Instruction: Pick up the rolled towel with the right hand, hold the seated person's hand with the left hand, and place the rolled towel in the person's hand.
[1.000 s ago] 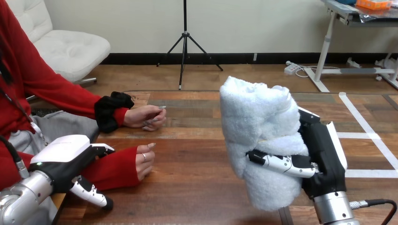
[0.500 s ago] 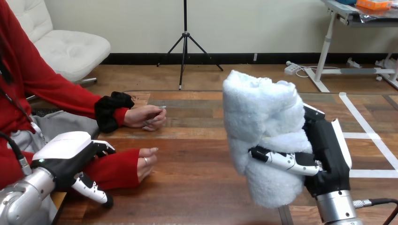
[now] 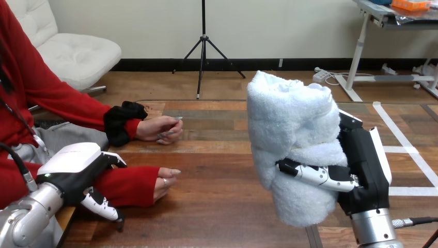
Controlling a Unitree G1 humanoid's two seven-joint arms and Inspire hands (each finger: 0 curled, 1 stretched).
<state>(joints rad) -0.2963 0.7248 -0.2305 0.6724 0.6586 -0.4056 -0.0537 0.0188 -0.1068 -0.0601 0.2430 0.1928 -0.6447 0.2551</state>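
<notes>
The right hand (image 3: 364, 170) has its fingers (image 3: 315, 175) wrapped round the rolled towel (image 3: 292, 124), holding it upright above the counter (image 3: 217, 206) at the right, well apart from the person's nearer hand (image 3: 165, 182), which rests on the wood. The left hand (image 3: 72, 165) sits over that hand's red sleeve (image 3: 126, 185) — whether it grips, I cannot tell.

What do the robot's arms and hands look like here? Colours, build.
Both forearms are silver metal cylinders: left forearm, right forearm. The left hand and right hand are black with white shells on their backs, and their jointed fingers alternate black and white segments.
</notes>
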